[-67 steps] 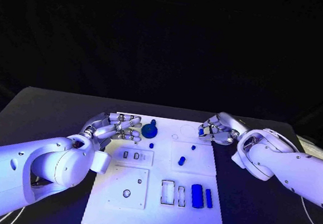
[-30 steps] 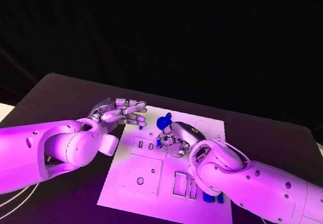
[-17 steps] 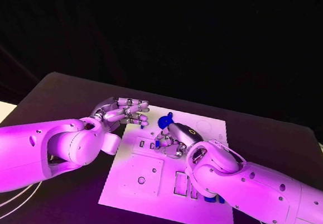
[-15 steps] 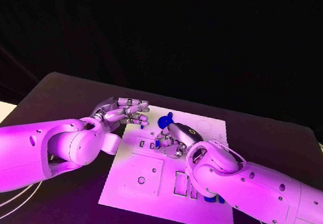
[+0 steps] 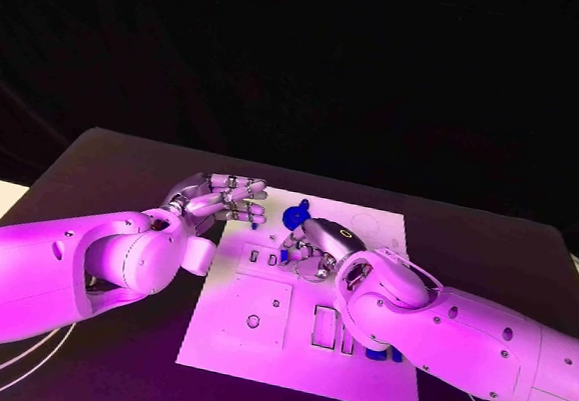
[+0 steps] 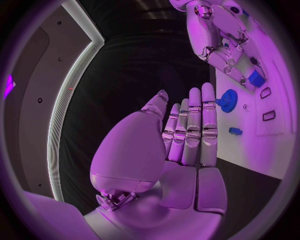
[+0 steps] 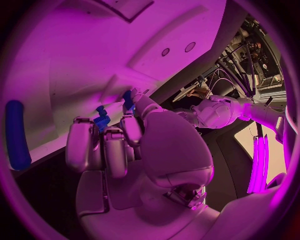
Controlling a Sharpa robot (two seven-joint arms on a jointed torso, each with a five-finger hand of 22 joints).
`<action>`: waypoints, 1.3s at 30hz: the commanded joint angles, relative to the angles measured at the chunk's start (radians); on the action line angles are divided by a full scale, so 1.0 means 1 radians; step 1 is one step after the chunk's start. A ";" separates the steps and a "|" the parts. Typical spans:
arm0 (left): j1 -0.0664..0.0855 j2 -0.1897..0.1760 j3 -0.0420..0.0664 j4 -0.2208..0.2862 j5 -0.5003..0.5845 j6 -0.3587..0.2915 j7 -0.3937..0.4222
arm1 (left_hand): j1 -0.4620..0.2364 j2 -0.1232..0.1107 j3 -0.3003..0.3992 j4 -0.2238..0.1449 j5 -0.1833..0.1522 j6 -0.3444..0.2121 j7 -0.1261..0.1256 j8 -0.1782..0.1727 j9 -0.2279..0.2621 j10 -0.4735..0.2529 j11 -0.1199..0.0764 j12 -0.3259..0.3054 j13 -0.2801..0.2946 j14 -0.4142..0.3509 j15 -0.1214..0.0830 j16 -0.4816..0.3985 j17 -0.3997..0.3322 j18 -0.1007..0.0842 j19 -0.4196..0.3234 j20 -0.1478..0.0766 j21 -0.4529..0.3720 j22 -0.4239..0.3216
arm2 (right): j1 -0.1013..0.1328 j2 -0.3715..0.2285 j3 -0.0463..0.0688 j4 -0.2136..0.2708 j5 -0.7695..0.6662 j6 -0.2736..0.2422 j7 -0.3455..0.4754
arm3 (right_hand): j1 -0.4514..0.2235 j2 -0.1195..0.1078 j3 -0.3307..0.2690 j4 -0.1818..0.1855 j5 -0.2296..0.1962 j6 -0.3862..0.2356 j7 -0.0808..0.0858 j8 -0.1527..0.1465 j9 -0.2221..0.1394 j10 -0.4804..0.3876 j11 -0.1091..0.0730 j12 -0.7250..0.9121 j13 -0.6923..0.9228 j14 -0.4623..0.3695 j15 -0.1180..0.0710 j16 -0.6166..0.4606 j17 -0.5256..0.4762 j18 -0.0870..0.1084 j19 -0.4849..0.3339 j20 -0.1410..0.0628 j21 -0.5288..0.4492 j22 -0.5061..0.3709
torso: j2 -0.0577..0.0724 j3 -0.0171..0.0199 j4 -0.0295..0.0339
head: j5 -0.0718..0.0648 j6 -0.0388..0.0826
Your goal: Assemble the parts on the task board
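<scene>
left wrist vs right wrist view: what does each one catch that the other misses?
Left wrist view alone: the left hand, fingers straight and holding nothing, the blue gear standing on the task board, and the board's small slots.

Right wrist view alone: a long blue bar lying on the board, and small blue parts at the right hand's fingertips; one of them is most likely gripped.

Both: the white task board and the right hand reaching over it.
</scene>
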 commanded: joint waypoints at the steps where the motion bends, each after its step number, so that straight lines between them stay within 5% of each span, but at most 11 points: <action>1: 0.001 0.002 0.001 0.001 0.004 0.014 0.003 | -0.004 0.004 0.003 -0.006 -0.006 0.003 0.000 -0.003 0.000 -0.008 0.000 -0.003 -0.001 -0.008 -0.002 -0.008 0.001 0.005 -0.005 -0.004 0.004 0.001 | -0.005 -0.001 -0.004 -0.001 -0.017 0.068 -0.018 | -0.017 -0.009 -0.003 0.003 0.002 0.020 -0.016 0.020 0.013 0.004 -0.011 -0.012 -0.038 0.087 -0.005 -0.006 0.186 -0.004 -0.011 -0.001 -0.007 -0.006 | 0.000 -0.0006 0.0005 | 0.000 -0.004; 9: 0.001 0.002 0.001 0.001 0.004 0.013 0.002 | -0.006 0.006 0.005 -0.005 -0.006 0.003 0.000 -0.003 0.000 -0.008 0.001 -0.003 -0.001 -0.008 -0.002 -0.008 0.003 0.005 -0.005 -0.004 0.004 0.002 | -0.005 0.000 -0.004 0.000 -0.014 0.060 -0.009 | -0.065 -0.048 -0.039 0.025 0.007 -0.002 -0.005 0.007 0.006 -0.014 -0.002 -0.044 -0.062 0.085 0.002 -0.010 0.180 -0.001 -0.020 0.005 -0.018 -0.025 | 0.000 -0.0003 -0.0013 | 0.000 -0.004; 39: 0.001 0.003 0.001 0.000 0.004 0.014 -0.001 | -0.006 0.008 0.006 -0.005 -0.006 0.003 0.000 -0.003 0.000 -0.009 0.000 -0.003 -0.001 -0.008 -0.002 -0.009 0.003 0.005 -0.006 -0.004 0.004 0.002 | -0.005 0.005 -0.004 -0.015 -0.031 0.028 -0.009 | -0.061 -0.069 -0.060 0.026 0.021 -0.038 0.010 -0.014 -0.005 -0.056 0.011 -0.114 -0.117 0.081 0.012 -0.022 0.164 0.006 -0.039 0.014 -0.042 -0.063 | 0.000 -0.0008 -0.0001 | -0.004 -0.005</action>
